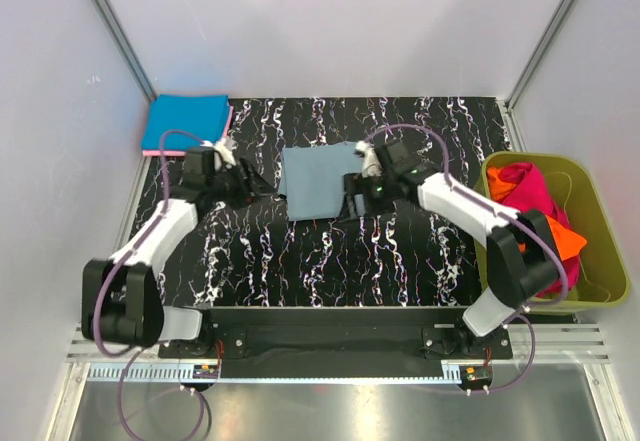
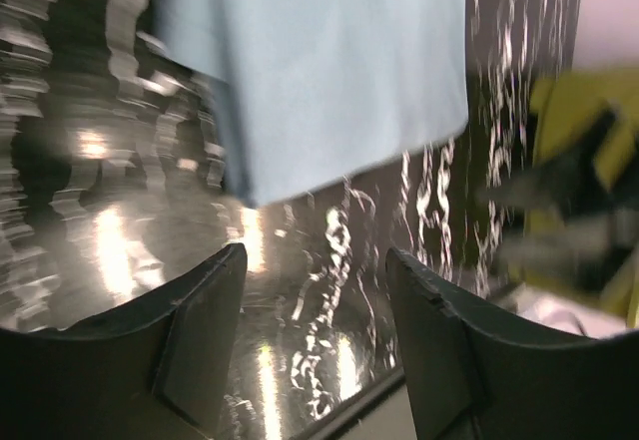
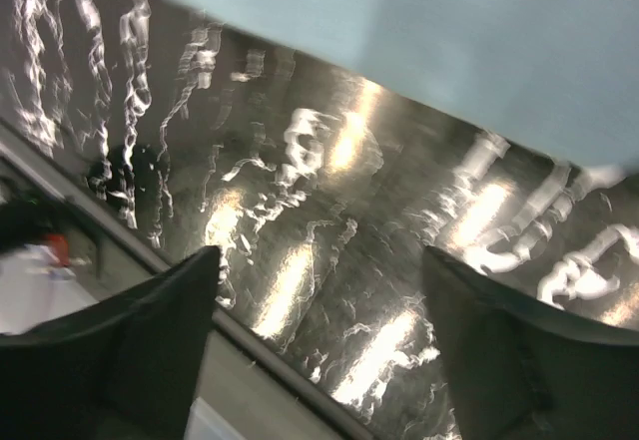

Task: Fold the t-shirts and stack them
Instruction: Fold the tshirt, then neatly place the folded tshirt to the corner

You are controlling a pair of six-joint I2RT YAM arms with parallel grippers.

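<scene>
Right now, nearest to me, the left gripper (image 2: 315, 255) has its two black fingers spread wide with only the black, white-veined tabletop (image 1: 300, 261) showing between them. The right gripper (image 3: 319, 255) is the same: fingers well apart, nothing held. Both wrist views are smeared, so I can't vouch for fine detail.

Just beyond both claws lies the dusty grey-blue cloth t-shirt (image 1: 318, 181), folded into a flat packet close to square, so I read no real long axis. It sits between the two grippers. From above, the left claw is just beside its left edge and the right claw is at its near right corner, looking the closer of the two. Each wrist camera shows the cloth edge ahead of the fingertips, not between them.

Off to the right, the olive-green plastic tub (image 1: 600, 261) holds the crumpled magenta and orange t-shirts (image 1: 535, 211).

Farthest off, in the far left corner, sits the folded bright blue t-shirt (image 1: 185, 124) on a pink one. That stack lies up and left of the packet, so I judge the left arm has the shorter reach.
</scene>
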